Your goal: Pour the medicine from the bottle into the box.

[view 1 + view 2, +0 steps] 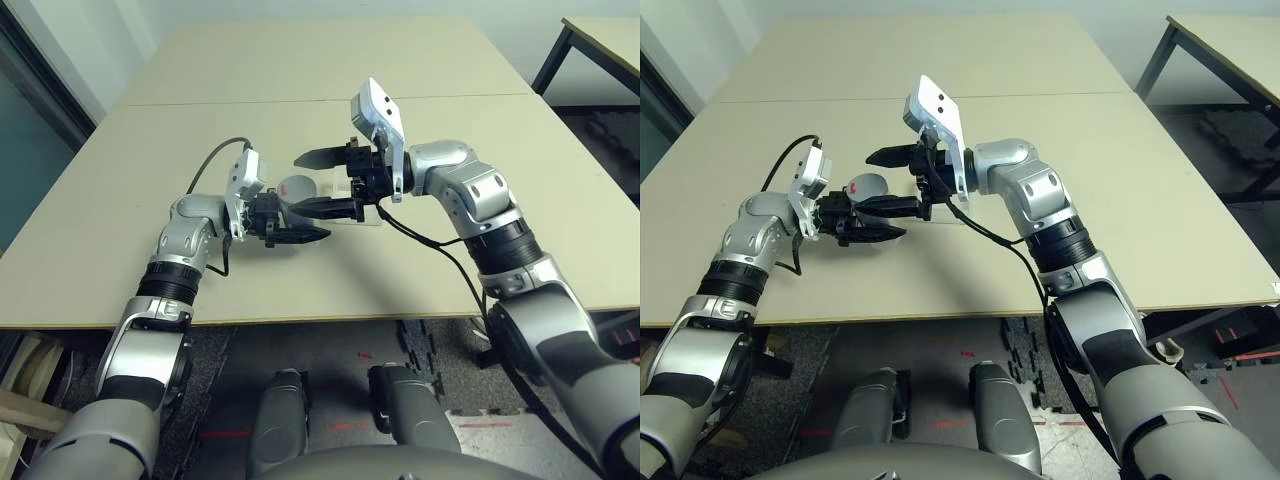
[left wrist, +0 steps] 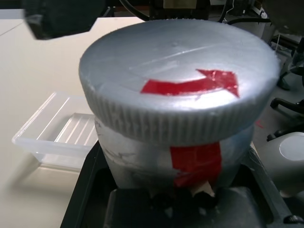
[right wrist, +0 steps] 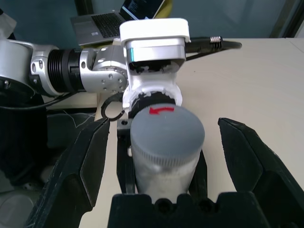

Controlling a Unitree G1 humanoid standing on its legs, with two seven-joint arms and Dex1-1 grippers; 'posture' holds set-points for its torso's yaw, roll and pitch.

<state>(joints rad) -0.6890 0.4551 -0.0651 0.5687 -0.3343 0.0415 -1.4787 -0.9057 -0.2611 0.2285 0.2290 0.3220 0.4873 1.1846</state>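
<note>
My counter (image 1: 300, 60) is a broad pale beige top, with a thin seam running across it from its left edge to its right edge. Beyond its far right corner I see a second beige table (image 1: 610, 45) on dark legs. The wall (image 1: 90, 40) past the far left corner is plain and light, and a dark teal panel (image 1: 25, 150) runs down the left side. Under the near edge the floor (image 1: 380, 350) is dark grey interlocking mat with short red marks. An open laptop (image 3: 118, 19) sits on a surface in the room behind.
</note>
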